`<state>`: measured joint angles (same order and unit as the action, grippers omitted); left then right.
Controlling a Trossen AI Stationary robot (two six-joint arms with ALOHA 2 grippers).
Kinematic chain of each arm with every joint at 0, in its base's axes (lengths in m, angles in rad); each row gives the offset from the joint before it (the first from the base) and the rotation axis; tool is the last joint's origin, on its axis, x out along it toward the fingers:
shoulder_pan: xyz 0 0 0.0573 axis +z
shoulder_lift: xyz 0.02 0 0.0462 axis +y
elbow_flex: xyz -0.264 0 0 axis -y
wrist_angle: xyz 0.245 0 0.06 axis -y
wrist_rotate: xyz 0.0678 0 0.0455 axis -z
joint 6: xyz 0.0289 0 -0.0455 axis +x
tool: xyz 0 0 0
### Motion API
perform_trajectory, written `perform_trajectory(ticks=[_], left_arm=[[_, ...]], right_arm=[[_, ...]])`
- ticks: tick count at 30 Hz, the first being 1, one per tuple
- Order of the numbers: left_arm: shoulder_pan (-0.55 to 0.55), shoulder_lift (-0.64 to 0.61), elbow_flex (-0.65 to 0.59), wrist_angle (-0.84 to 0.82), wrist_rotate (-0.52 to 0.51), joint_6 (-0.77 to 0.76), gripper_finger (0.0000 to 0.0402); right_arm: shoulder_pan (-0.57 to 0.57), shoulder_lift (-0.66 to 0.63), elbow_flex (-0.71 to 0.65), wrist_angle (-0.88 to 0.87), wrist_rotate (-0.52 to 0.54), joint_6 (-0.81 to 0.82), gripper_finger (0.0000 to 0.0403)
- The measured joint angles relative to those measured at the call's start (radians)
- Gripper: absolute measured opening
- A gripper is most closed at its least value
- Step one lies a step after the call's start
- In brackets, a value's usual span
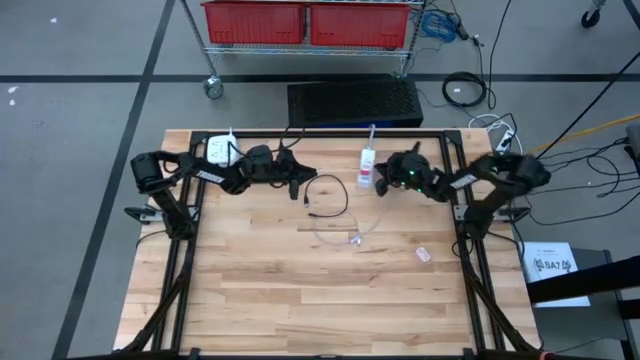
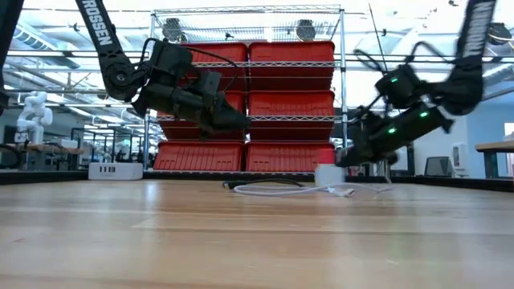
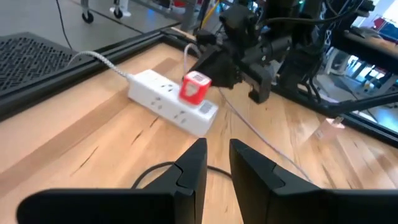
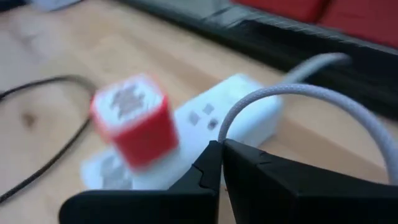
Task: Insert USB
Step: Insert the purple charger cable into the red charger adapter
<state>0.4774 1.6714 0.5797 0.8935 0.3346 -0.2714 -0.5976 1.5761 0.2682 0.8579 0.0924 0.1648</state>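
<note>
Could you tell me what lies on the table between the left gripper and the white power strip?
In the high view, only the black cable loops on the wood between the left gripper and the white power strip.

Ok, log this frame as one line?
left gripper: open, above black cable | right gripper: shut on white cable, near red charger on power strip | USB: not inserted

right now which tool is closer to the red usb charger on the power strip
The right. The right tool sits right beside the red USB charger on the white power strip; the left tool is farther off, across the black cable.
</note>
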Motion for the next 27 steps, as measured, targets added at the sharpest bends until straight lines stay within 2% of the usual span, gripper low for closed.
perform_trajectory(ticks=[6, 9, 16, 20, 27], left_arm=[[0.000, 0.000, 0.000, -0.021, 0.005, 0.023, 0.0075], [0.000, 0.000, 0.000, -0.024, 0.022, 0.024, 0.0075], [0.000, 0.000, 0.000, -0.024, 0.043, 0.025, 0.0075], [0.000, 0.000, 0.000, -0.024, 0.044, 0.032, 0.0075], [-0.002, 0.000, 0.000, -0.022, 0.044, 0.051, 0.0075]], right_arm=[[0.057, 0.191, 0.184, 0.015, -0.124, -0.042, 0.0000], [0.099, 0.235, 0.248, 0.015, -0.127, -0.065, 0.0000], [0.136, 0.154, 0.264, 0.014, -0.126, -0.096, 0.0000], [0.127, 0.090, 0.264, 0.017, -0.155, -0.197, 0.0000], [0.014, 0.098, 0.293, 0.020, -0.350, -0.300, 0.0000]])
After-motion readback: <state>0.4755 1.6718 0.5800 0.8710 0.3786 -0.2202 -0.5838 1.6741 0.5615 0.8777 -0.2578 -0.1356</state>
